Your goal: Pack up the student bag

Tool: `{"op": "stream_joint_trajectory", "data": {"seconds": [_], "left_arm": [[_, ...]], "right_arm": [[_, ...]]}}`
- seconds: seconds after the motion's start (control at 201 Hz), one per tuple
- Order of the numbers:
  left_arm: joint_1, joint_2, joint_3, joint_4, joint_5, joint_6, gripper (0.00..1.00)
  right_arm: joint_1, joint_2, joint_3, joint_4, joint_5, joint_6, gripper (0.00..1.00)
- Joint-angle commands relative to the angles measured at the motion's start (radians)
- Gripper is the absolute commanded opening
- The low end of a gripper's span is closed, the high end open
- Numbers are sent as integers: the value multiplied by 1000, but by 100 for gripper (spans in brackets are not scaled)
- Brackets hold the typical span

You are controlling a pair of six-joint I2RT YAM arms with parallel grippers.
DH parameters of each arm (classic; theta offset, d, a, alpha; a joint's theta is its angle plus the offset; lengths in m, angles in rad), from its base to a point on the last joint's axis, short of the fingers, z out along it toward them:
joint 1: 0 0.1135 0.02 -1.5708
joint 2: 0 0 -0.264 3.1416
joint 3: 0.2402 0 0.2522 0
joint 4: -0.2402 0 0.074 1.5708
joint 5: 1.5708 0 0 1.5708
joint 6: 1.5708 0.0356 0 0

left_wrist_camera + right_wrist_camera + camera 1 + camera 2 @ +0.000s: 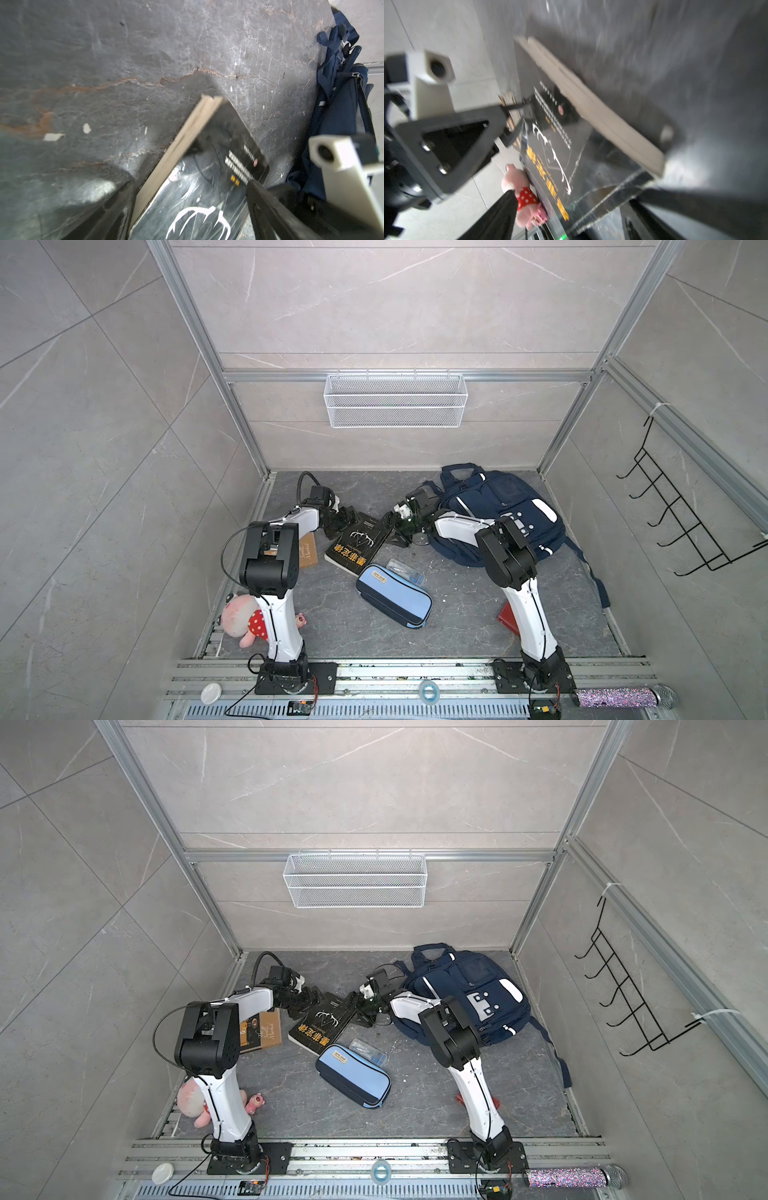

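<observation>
Left arm (289, 626), right arm (532, 614): identical build. White moulded link shells; black boxy joint housings (270, 560); black square base plates (324, 676). Thin black cable (272, 630) along each white shell, white ties. Thick black hose loop (299, 487) at left wrist. White blocky wrist camera mount (340, 160), round lens hole. Left gripper (190, 184): black fingers (268, 209); triangular open-frame bracket (452, 143), two silver screw heads.

Glossy book (358, 546); cloth student bag (496, 494)
</observation>
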State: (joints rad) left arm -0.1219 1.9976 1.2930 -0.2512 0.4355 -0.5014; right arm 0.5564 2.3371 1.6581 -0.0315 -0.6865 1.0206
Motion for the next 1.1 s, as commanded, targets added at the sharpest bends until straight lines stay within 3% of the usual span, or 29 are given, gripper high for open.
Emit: {"op": "stream_joint_trajectory", "data": {"seconds": [0.0, 0.339, 0.498, 0.583, 0.777, 0.981, 1.091], "left_arm": [[-30, 63, 9, -65, 56, -27, 85], [-28, 102, 51, -47, 94, -49, 81], [-26, 89, 15, 53, 142, -95, 80], [-25, 82, 5, 75, 144, -108, 80], [-9, 66, 0, 83, 153, -115, 80], [24, 1, -20, 86, 160, -120, 80], [34, -63, -28, 81, 155, -115, 84]], "right_arm": [[8, 93, 63, 60, 25, 42, 79], [10, 159, 142, 234, -92, 143, 75], [9, 159, 144, 353, -141, 199, 70], [7, 135, 129, 354, -135, 190, 60], [-11, 59, 142, 178, -69, 30, 40], [-21, 24, 218, -26, -3, -119, 3], [-24, -4, 201, -22, 17, -129, 0]]}}
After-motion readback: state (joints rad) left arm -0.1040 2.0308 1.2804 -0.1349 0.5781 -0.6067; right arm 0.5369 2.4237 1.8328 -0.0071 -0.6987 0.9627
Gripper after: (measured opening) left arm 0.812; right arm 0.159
